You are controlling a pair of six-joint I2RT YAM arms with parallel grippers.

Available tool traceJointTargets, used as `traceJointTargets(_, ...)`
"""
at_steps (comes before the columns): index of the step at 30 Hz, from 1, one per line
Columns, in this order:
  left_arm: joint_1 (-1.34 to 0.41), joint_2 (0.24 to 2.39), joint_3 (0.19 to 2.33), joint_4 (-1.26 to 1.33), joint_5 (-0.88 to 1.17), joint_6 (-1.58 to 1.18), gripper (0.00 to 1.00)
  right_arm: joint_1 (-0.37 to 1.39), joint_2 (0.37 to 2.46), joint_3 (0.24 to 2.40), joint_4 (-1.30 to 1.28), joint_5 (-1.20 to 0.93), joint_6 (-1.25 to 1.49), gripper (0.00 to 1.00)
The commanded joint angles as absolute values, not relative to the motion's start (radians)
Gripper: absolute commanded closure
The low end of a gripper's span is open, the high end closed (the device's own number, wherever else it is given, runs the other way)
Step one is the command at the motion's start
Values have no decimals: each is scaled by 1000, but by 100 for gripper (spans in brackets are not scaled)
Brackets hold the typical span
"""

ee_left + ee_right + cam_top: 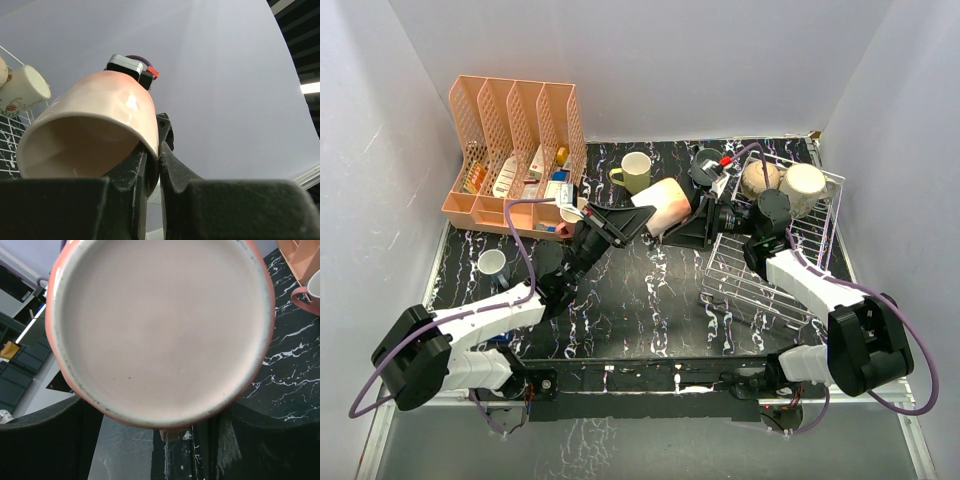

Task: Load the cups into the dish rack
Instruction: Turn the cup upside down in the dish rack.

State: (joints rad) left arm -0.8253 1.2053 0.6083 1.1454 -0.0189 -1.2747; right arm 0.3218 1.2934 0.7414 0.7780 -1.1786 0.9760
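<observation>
A pink mug (665,205) hangs on its side above the middle of the counter (640,310), caught between two robot arms. The left arm (490,315) stretches diagonally from its near-left base, and its left pincer (642,216) is clenched on the mug's wall at the rim, one finger inside the mouth and one outside. The right arm (810,285) rises beside the dish rack (740,272), bends at the elbow and turns left, so its right pincer (688,218) faces the mug's base. In the right wrist view its fingers stand wide on either side of that base, which fills the view; whether they press on it cannot be told.

The wire dish rack sits at the right of the counter. At its far end it holds a tan mug (758,178) and a cream mug (803,186), side by side. A yellow-green mug (635,172) stands upright on the counter just behind the held mug, and a pale mug (492,263) stands upright at the left, near the left arm. A peach slotted organizer (515,120) at the far left holds packets and small bottles.
</observation>
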Motion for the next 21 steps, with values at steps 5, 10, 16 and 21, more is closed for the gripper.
traceJointTargets(5,-860,1212,679,1373,-85,-1270,100,331,1275,739,967,-1164,1075,52)
traceJointTargets(10,-871,1223,671,1384,-85,-1272,100,330,1282,752,950,-1175,1070,84)
traceJointTargets(16,-875,1185,642,1357,-85,-1243,100,330,1275,768,919,-1198,1047,92)
traceJointTargets(21,-876,1122,595,1278,-61,-1218,66,315,1259,776,917,-1215,1032,92)
